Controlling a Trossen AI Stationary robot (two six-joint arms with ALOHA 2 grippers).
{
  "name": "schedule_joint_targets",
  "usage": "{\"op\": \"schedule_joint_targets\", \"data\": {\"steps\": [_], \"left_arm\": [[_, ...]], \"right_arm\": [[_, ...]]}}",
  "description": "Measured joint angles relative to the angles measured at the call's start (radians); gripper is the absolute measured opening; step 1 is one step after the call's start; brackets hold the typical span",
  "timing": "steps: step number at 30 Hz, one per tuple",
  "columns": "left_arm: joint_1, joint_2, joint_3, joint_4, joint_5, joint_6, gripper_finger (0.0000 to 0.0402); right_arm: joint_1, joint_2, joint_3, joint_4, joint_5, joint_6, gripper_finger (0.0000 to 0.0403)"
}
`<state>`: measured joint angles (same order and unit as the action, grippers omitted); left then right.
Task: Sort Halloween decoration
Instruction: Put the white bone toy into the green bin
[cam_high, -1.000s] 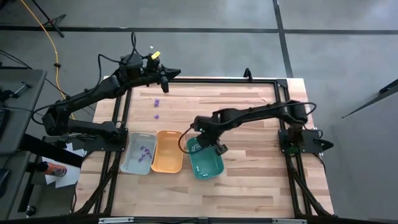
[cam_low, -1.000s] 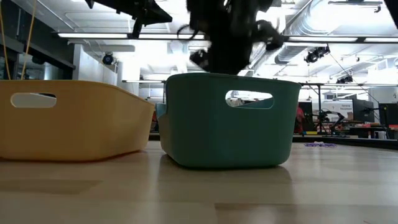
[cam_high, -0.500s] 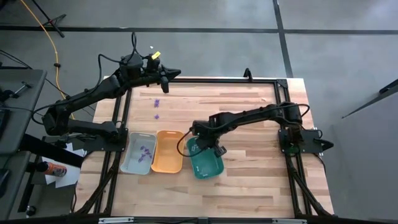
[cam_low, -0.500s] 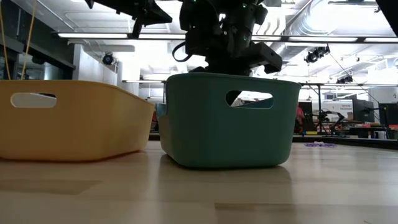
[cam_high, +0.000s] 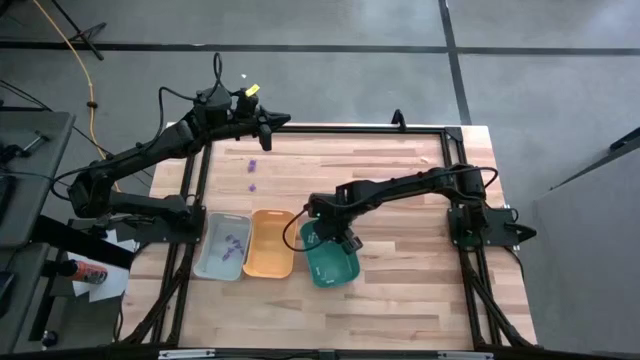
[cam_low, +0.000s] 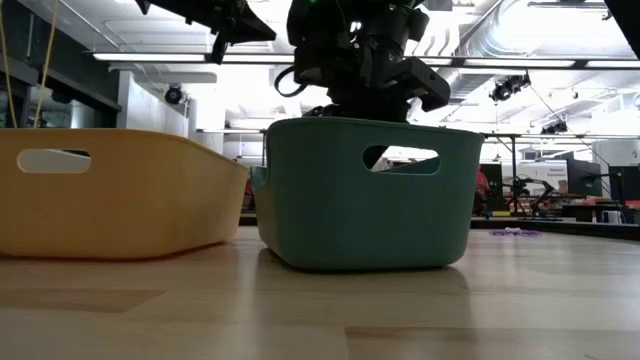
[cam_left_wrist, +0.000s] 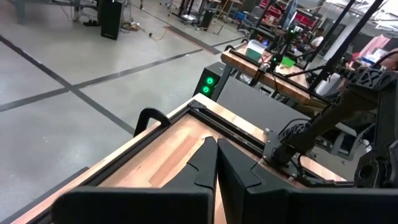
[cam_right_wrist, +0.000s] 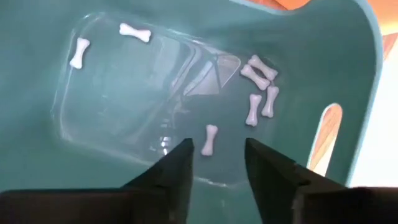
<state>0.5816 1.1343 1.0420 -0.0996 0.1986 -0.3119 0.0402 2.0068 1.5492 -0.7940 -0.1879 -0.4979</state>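
Plainly, the right gripper (cam_right_wrist: 216, 155) hangs low over the teal tray (cam_high: 335, 268), its fingers parted with nothing between them; a small white bone (cam_right_wrist: 209, 139) lies on the tray floor straight below the gap, which suits a piece just let go there. More white bones (cam_right_wrist: 260, 87) lie scattered on that floor, a cluster toward the wall with the handle slot and two toward the far corner, so this tray looks like the home for the stick-like pieces. At nine o'clock from it in the high view sits the orange tray (cam_high: 268, 243), touching or nearly so, and beyond that the grey tray (cam_high: 208, 250), which holds purple pieces (cam_high: 235, 242). Two further purple bits (cam_high: 253, 166) lie on the bare table (cam_high: 400, 170) toward eleven o'clock, well apart from the trays and probably still to be sorted. The left gripper (cam_high: 270, 124) waits shut above the table's far edge near them.
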Motion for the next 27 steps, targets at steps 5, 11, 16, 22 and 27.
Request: {"op": "schedule_joint_targets", "data": {"steps": [5, 11, 16, 22, 27], "left_arm": [[0.001, 0.0, 0.0, -0.001, -0.001, 0.001, 0.0001], [0.001, 0.0, 0.0, -0.002, -0.07, 0.001, 0.0001], [0.0, 0.0, 0.0, -0.002, -0.079, 0.0, 0.0001], [0.0, 0.0, 0.0, -0.002, -0.079, 0.0, 0.0001], [0.0, 0.0, 0.0, -0.002, -0.08, 0.0, 0.0001]], "right_arm": [[-0.012, -0.009, 0.082, -0.113, 0.001, -0.008, 0.0176], [-0.086, -0.099, 0.197, -0.329, 0.019, 0.014, 0.018], [-0.243, -0.278, 0.027, -0.333, 0.013, 0.13, 0.018], [-0.466, -0.571, -0.398, -0.164, 0.022, 0.259, 0.018], [-0.584, -0.758, -0.667, -0.05, 0.022, 0.416, 0.018]]}}
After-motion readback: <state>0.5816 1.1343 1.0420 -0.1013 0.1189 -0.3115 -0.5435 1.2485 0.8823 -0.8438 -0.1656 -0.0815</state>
